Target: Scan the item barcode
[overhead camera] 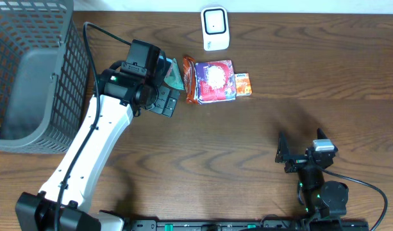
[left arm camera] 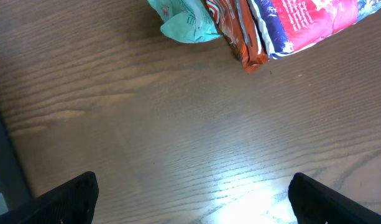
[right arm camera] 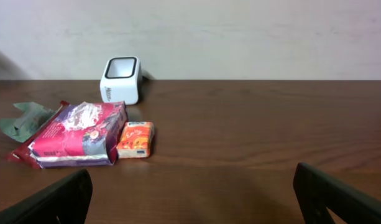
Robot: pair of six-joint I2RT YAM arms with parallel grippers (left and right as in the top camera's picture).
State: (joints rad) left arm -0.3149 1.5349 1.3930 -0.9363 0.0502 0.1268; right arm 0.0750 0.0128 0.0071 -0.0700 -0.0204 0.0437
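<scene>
Plainly the left gripper (left arm camera: 190,198) is the nearer one — jaws wide apart, holding nothing — with the teal packet (left arm camera: 183,18) just ahead, ending a row of snack packs (overhead camera: 215,81) below the white barcode scanner (overhead camera: 215,29), while the right gripper (right arm camera: 191,196), likewise agape and empty, sits well apart.

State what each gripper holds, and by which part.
Nothing is held. The left gripper hangs open short of the snack packets; the right gripper is open, empty.
</scene>
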